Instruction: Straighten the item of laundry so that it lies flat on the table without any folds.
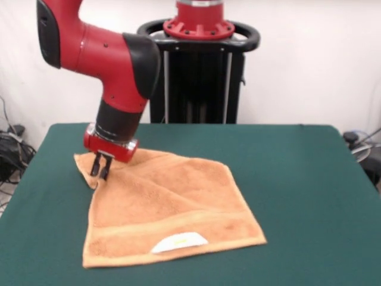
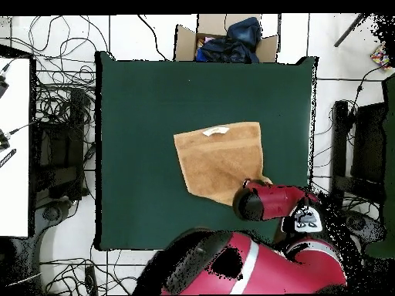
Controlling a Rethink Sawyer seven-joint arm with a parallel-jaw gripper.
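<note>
Hand [image 1: 100, 168] at towel's [image 1: 172, 208] far corner

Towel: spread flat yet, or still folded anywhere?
Mostly spread, not fully flat. The towel bunches at its far left corner, where the hand sits, fingers close together. Whether they pinch it, cannot tell.

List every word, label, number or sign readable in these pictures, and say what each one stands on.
No text can be read in either view.
The white tag on the towel bears a faint yellowish mark, too blurred to read.
The arm's gripper, the green table and the cardboard box beyond the table show no legible lettering.
</note>
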